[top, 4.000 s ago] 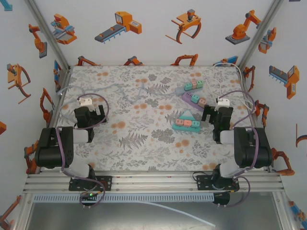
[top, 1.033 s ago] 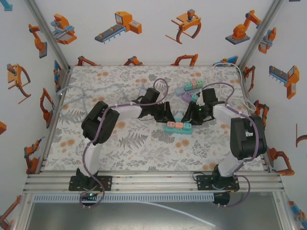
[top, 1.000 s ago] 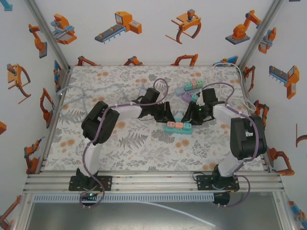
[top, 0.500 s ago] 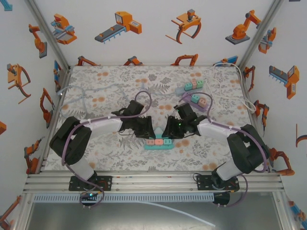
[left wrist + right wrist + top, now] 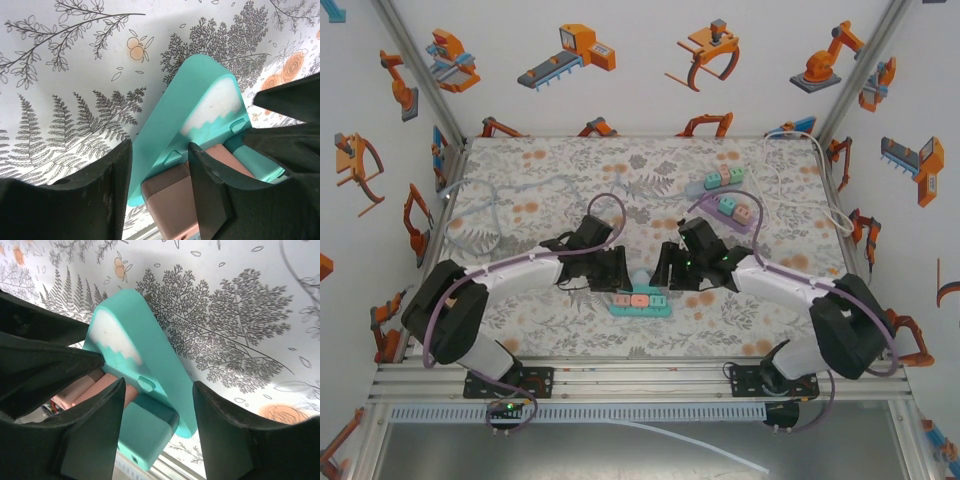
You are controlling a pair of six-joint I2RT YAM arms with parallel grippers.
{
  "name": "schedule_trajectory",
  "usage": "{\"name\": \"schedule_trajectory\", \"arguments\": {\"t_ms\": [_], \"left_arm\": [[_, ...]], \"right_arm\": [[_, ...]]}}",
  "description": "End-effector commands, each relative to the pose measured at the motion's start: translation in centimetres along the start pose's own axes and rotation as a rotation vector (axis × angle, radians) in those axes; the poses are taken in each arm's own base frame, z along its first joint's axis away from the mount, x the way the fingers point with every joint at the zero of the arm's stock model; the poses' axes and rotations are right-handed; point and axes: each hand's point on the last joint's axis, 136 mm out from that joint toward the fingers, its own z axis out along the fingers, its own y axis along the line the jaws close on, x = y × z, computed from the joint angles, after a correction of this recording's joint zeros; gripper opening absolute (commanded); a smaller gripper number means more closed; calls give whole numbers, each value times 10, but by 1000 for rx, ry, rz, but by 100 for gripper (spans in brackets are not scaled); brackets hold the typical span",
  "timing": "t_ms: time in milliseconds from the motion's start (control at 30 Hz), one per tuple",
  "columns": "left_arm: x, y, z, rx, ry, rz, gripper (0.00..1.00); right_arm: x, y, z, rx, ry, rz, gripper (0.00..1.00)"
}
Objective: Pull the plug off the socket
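A teal socket strip lies front of centre on the floral mat, with pink and teal plugs standing in it. My left gripper and right gripper meet over it from either side. In the left wrist view the left gripper straddles a pink plug on the socket. One finger lies against the plug, and the other stands a narrow gap off. In the right wrist view the right gripper stands open around the teal plug, with space on one side.
A purple strip and a grey-blue strip, both carrying plugs, lie at the back right. White cable loops along the right side and clear cable along the left. Metal rails border the mat.
Both grippers and the teal strip have come from mid-table toward the front and a little left. The right jaws have widened clearly, the left ones slightly.
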Motion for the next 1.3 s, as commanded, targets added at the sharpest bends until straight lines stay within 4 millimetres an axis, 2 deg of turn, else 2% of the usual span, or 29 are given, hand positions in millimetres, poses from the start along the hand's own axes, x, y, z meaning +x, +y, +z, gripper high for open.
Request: {"name": "schedule_trajectory", "arguments": {"t_ms": [0,133,267,333,533,667,733,933,1033,1133,1267], "left_arm": [[-6,-2,-21,-30,-32,40,50],[-18,-10,-42,-17,-93,89,53],[-26,-32,-57,54,-120,193,57],[-27,-43,-64,98,-128,253,59],[-33,-64,-78,210,-199,331,62],[-31,-67,-78,226,-199,357,63],[-32,-66,-78,222,-202,357,63],[-32,-61,-72,194,-187,354,64],[-31,-55,-66,170,-173,347,64],[-28,-56,-62,176,-161,354,65],[-22,-47,-45,150,-117,344,65]], "right_arm": [[-33,19,-38,25,-132,-155,61],[-43,33,-75,30,-224,-429,66],[-37,47,-98,27,-315,-738,68],[-25,57,-99,-23,-341,-897,67],[30,72,-81,-231,-297,-1298,65],[70,78,-68,-374,-218,-1499,61],[80,77,-60,-399,-203,-1549,60],[80,76,-39,-399,-199,-1562,55],[83,72,-29,-396,-165,-1576,49],[87,69,-24,-401,-145,-1583,46],[89,67,-20,-403,-134,-1595,38]]}}
